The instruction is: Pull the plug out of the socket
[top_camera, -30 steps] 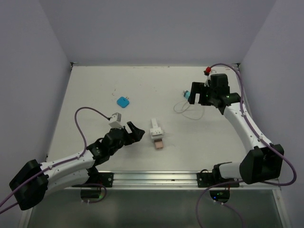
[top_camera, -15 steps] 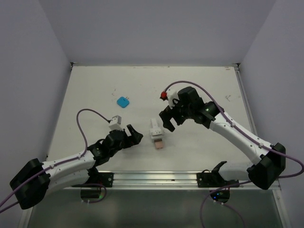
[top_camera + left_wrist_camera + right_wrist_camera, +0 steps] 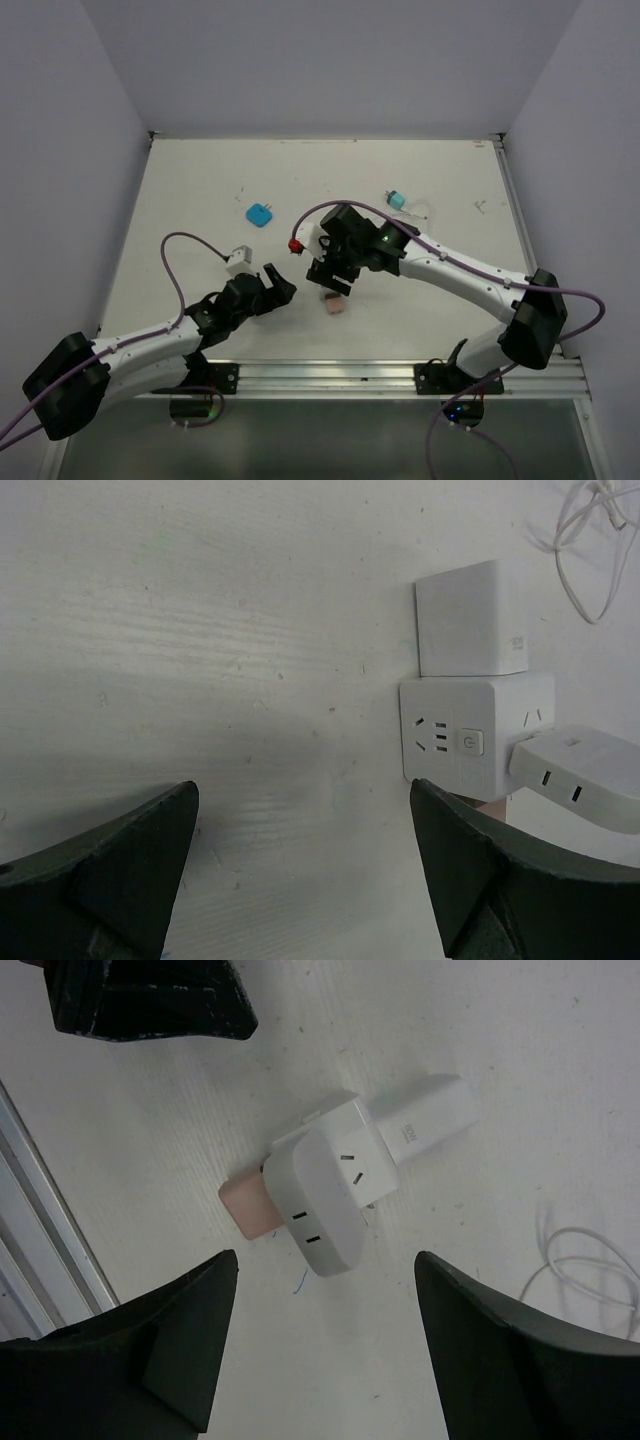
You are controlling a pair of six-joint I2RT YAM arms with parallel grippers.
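Socket [image 3: 455,742] sits mid-table right under the right gripper [image 3: 332,275], jaws spread wide, empty; left gripper [image 3: 277,284] gapes empty just beside it. Looks like light, stiff, slick plastic, so I'd pinch the cube's flat sides and tug 1 plug [image 3: 470,620] straight out.

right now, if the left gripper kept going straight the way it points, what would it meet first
The left gripper would probably meet the table first, beside the socket; its gap's middle faces bare table. Depth is unclear.
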